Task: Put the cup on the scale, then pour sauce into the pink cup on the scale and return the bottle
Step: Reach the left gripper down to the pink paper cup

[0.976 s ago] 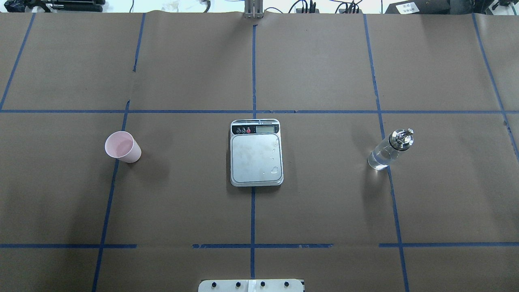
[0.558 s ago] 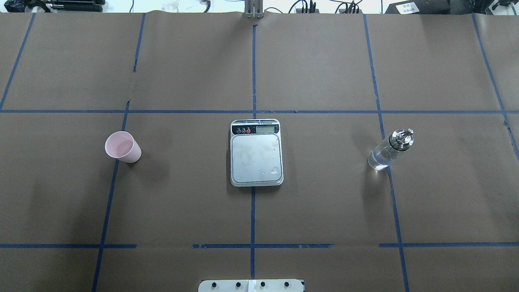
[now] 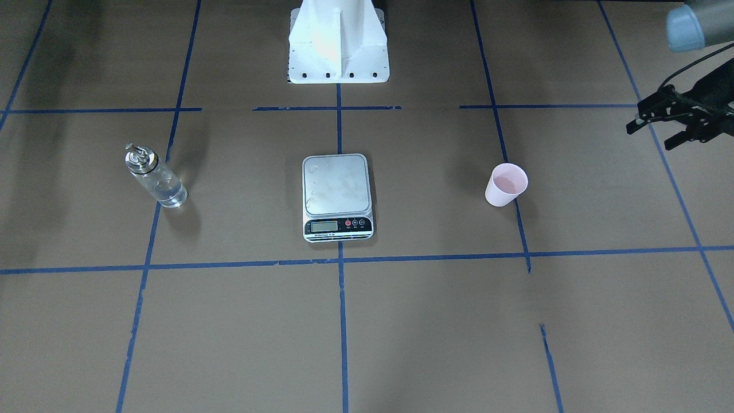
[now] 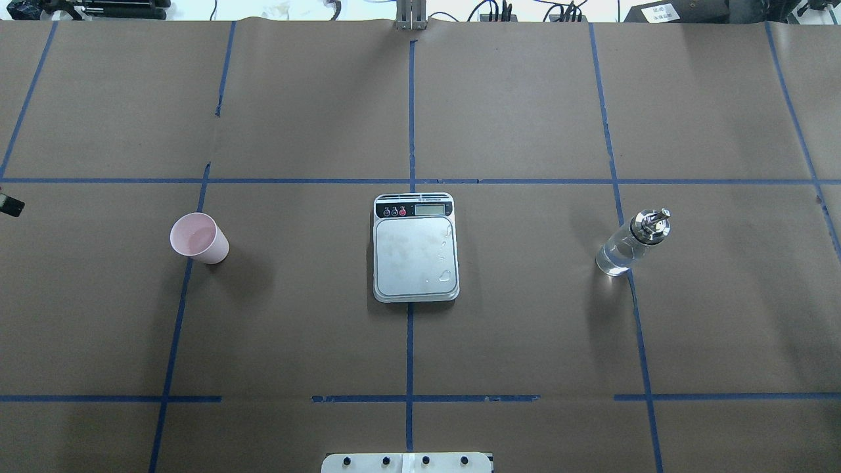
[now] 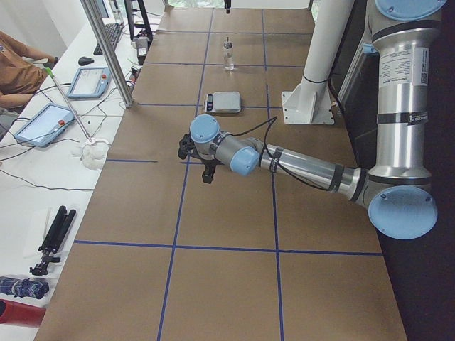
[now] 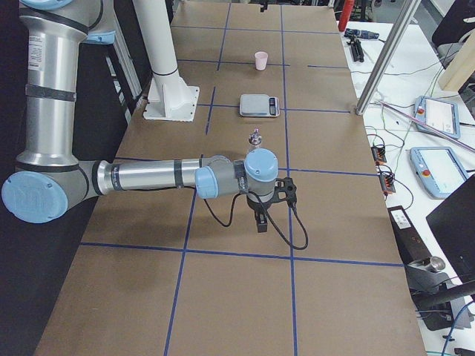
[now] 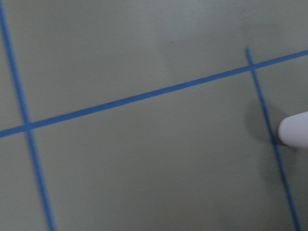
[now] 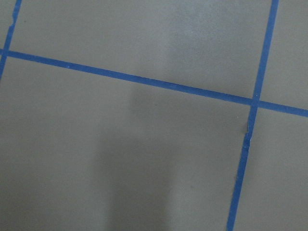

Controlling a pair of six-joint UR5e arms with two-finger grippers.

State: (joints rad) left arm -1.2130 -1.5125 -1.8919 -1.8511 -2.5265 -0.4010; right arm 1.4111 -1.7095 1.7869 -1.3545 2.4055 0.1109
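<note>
Cup [image 4: 197,238], small and pale pink, stands upright and open-mouthed on the brown paper table [image 4: 525,328], on the robot's left side, on a blue tape line [image 4: 176,328]. Its pink inside shows down to the base. It sits well apart from the scale [image 4: 415,256], which lies flat at the table's centre with its display strip on the side away from the robot. A few clear droplets [image 4: 447,274] lie on the steel platform near its right edge.

On the robot's right side, also well apart from the scale, the glass bottle [image 4: 627,246] stands upright with its silver pour-spout cap on. Clear sauce [image 4: 614,258] shows through the glass in its lower part; how full it is cannot be told.

Left gripper [image 3: 649,137] hangs above the table's left part, beyond the cup and not touching it, its two black fingers spread with nothing between them. Right gripper [image 6: 260,219] points down over bare paper near the table's right end, apart from the bottle; it is open.
</note>
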